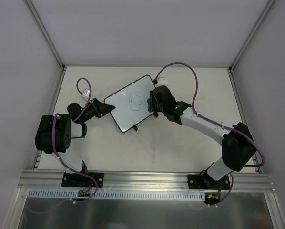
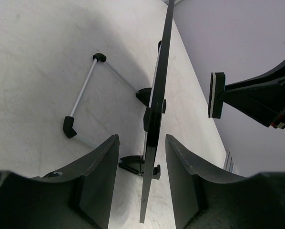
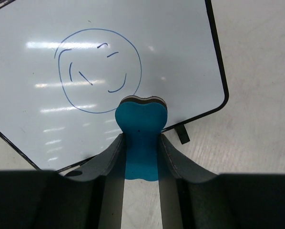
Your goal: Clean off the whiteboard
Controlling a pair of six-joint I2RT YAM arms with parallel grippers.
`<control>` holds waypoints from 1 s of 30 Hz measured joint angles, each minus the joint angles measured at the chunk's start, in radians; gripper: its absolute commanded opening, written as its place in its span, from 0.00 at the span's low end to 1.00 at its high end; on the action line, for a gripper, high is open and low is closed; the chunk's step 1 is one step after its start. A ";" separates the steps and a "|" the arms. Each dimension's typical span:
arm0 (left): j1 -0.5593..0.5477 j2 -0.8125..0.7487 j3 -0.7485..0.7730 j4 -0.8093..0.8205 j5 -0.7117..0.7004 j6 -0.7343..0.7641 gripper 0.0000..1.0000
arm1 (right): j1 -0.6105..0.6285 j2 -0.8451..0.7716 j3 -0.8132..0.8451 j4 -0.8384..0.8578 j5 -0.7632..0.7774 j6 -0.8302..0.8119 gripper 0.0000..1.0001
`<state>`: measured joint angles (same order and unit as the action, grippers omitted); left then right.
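Note:
The whiteboard [image 1: 123,109] stands tilted near the middle of the table, with a blue smiley face [image 3: 99,71] drawn on its white face [image 3: 180,43]. My right gripper [image 3: 141,138] is shut on a blue bone-shaped eraser [image 3: 140,125], whose far end lies just below the drawing, near the board's lower edge. In the top view the right gripper [image 1: 152,102] is at the board's right side. My left gripper [image 1: 108,109] is at the board's left corner. Its jaws stand either side of the board's thin edge [image 2: 157,107], with a gap showing on both sides.
Behind the board, a wire stand [image 2: 83,93] with black end caps rests on the table, and black feet [image 2: 133,164] hold the board's lower edge. The eraser's felt end [image 2: 216,95] hangs in front of the board. An aluminium rail [image 1: 147,179] runs along the near edge, and walls enclose the table.

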<state>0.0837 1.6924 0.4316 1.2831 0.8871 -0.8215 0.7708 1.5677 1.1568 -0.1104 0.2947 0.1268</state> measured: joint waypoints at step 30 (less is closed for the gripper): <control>-0.019 -0.020 -0.013 -0.001 0.025 0.053 0.23 | 0.043 0.129 -0.071 0.441 -0.058 -0.040 0.00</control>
<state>0.0643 1.6722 0.4187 1.2823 0.9119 -0.7681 0.8143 1.6966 1.0863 0.3302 0.2371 0.0868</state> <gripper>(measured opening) 0.242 0.314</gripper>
